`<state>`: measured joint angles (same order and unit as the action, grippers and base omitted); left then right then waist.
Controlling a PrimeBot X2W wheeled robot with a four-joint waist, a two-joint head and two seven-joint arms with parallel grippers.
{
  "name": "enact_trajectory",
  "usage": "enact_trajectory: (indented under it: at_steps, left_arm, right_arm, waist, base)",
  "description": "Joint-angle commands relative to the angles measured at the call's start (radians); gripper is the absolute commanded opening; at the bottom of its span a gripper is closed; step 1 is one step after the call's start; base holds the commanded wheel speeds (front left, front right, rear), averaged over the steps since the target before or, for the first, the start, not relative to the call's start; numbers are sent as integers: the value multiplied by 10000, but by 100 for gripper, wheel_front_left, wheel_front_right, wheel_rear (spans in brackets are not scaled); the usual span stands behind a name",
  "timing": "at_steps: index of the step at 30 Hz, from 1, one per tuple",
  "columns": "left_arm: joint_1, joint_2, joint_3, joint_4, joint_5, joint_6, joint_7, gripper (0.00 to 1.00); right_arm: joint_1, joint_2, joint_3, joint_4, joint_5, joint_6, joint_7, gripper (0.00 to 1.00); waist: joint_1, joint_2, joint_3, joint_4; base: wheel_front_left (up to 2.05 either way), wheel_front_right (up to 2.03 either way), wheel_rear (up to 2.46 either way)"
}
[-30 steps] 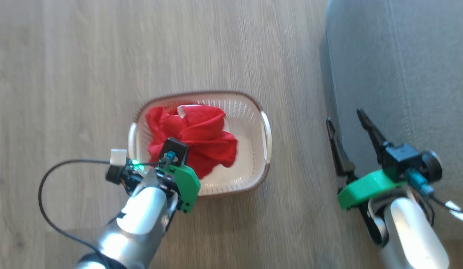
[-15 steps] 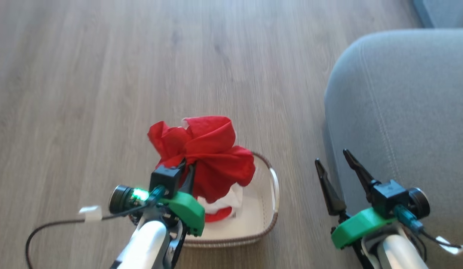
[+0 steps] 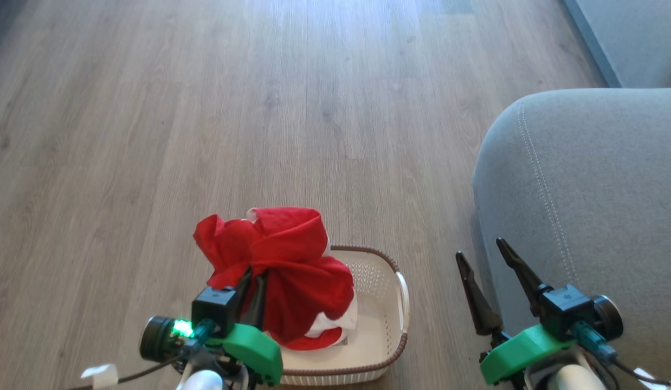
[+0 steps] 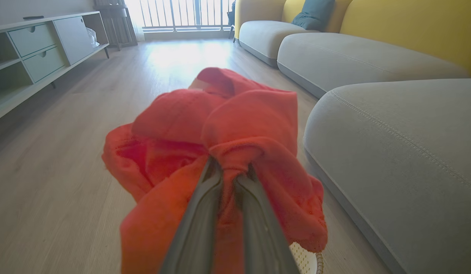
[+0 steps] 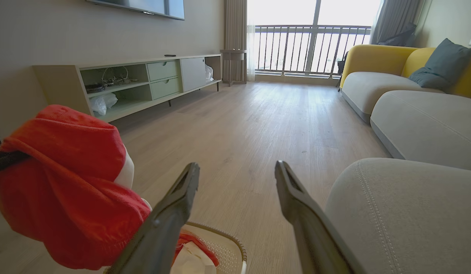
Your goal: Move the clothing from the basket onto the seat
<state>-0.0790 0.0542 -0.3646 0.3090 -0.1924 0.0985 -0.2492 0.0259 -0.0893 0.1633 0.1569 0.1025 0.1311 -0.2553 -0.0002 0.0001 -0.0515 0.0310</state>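
A bright red garment (image 3: 284, 271) hangs bunched above the cream basket (image 3: 381, 309), pinched in my shut left gripper (image 3: 253, 279). In the left wrist view the fingers (image 4: 205, 205) bite a fold of the red garment (image 4: 235, 125). A second red and white garment (image 3: 327, 330) lies in the basket beneath it. My right gripper (image 3: 479, 252) stands open and holds nothing, at the edge of the grey seat (image 3: 590, 200). The right wrist view shows the lifted garment (image 5: 64, 182) at left, the basket rim (image 5: 224, 238) below and the seat (image 5: 403, 213) at right.
Wooden floor (image 3: 259, 108) stretches ahead and to the left. More grey sofa cushions with yellow backs (image 5: 410, 83) run along the right. A long low cabinet (image 5: 136, 80) lines the left wall, with a balcony window beyond.
My left gripper has lifted the red garment up out of the basket, uncovering the red and white one. The head camera has tilted up, so the whole picture has shifted.
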Motion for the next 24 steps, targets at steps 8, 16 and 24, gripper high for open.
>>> enact_trajectory:
  at_steps: [8,16,24]
  left_arm:
    - [-265,-35,634,-1283,4,-241,-125,0]
    - [-605,-37,601,-2748,230,-716,-126,0]
    - [-965,-38,737,-3881,370,-914,-126,0]
  right_arm:
    - [-285,123,270,-448,-7,-4,-65,100]
    - [-436,-110,765,-1048,-172,-4,-65,100]
    - [-551,-679,1881,-1719,-57,-4,-65,100]
  waist:
    - [2,-1,-47,-40]
    - [2,-1,99,-133]
    - [2,-1,195,-232]
  base:
    - [0,0,0]
    - [0,0,0]
    - [0,0,0]
